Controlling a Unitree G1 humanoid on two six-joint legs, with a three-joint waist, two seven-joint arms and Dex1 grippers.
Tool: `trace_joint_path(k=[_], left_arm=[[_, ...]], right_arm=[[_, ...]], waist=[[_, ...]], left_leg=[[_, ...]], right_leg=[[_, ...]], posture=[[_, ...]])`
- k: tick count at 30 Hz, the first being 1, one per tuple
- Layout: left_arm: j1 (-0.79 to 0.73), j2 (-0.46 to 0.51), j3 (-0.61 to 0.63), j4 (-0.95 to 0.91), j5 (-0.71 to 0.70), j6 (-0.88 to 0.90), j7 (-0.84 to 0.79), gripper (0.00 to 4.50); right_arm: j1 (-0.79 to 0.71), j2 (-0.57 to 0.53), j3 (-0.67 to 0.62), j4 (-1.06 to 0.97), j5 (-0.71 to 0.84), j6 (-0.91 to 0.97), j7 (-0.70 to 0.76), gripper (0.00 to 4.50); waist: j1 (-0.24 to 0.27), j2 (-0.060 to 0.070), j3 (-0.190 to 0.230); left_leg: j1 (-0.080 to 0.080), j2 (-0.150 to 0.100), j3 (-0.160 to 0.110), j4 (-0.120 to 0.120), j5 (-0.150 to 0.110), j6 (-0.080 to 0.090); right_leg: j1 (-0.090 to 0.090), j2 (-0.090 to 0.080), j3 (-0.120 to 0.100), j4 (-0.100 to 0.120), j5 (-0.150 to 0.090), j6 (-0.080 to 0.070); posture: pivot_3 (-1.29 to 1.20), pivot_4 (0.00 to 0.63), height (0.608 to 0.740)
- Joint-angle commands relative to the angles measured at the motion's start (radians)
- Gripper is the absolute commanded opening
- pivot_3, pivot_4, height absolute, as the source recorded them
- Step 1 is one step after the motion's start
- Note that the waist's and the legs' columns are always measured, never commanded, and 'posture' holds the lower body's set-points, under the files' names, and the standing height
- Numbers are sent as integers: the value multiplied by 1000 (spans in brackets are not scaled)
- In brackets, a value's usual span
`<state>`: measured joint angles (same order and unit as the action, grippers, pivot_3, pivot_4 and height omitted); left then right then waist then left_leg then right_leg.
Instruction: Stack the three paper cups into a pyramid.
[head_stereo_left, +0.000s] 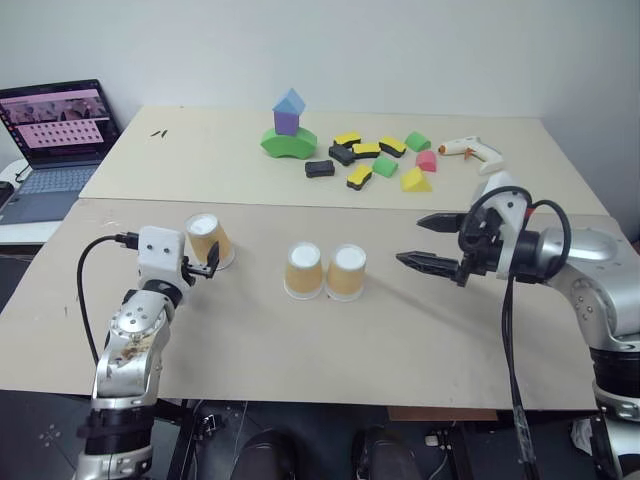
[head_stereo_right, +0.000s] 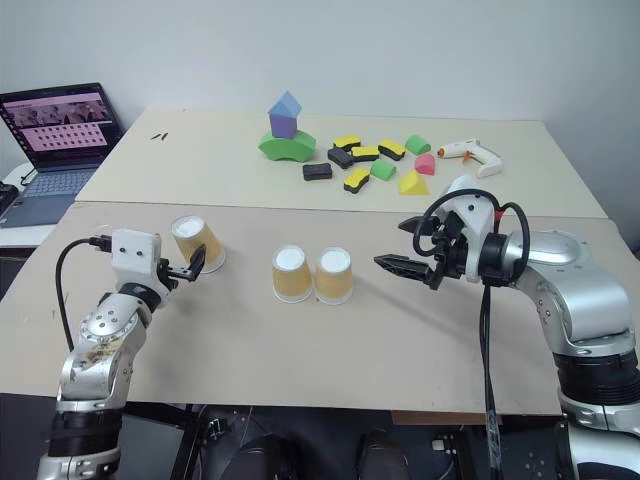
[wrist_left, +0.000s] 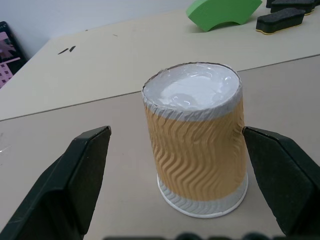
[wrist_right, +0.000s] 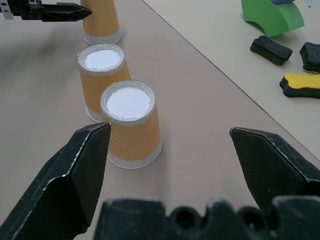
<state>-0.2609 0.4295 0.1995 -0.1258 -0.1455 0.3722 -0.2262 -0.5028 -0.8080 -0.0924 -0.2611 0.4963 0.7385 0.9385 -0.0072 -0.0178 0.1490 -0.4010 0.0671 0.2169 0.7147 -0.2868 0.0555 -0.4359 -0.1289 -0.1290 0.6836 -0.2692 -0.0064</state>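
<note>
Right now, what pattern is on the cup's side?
Tan-orange wavy zigzag ridges on the cup, white rim; clearest in the left wrist view.

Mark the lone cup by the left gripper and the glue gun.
lone cup (wrist_left: 197, 145), left wrist view, on its wavy orange side.
left gripper (head_stereo_left: 207, 262), left eye view, between its fingertips.
glue gun (head_stereo_left: 468, 149), left eye view, on its white body.

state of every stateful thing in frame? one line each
left tool: open, around the lone cup, not closed on it
right tool: open, empty, beside the pair
lone cup: upside down, tilted, on the table
two middle cups: upside down, side by side, nothing on top
pyramid: not built yet
block tower: standing, on the far table
laptop: open, screen on
glue gun: lying on its side
</note>
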Motion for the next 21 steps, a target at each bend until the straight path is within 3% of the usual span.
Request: trace_joint_path(k=[1,9,21], left_arm=[[-86,23,-16,76,4,-71,-55,4500],[-210,25,-27,239,-24,-96,-156,4500],[-203,30,1,226,-25,-94,-155,4500]], right_arm=[[14,-8,-47,-71,52,8,0,4428],[58,-20,-34,-165,145,33,36,4428],[58,-23,-26,-163,149,31,22,4428]], waist=[[2,0,0],[-2,-1,0],[-4,-1,1]], left_leg=[[0,0,0,0,0,0],[0,0,0,0,0,0],[0,0,0,0,0,0]], right_leg=[[0,0,0,0,0,0],[0,0,0,-1,0,0],[0,1,0,-1,0,1]], posture=[[0,150,703],[0,150,703],[0,150,703]])
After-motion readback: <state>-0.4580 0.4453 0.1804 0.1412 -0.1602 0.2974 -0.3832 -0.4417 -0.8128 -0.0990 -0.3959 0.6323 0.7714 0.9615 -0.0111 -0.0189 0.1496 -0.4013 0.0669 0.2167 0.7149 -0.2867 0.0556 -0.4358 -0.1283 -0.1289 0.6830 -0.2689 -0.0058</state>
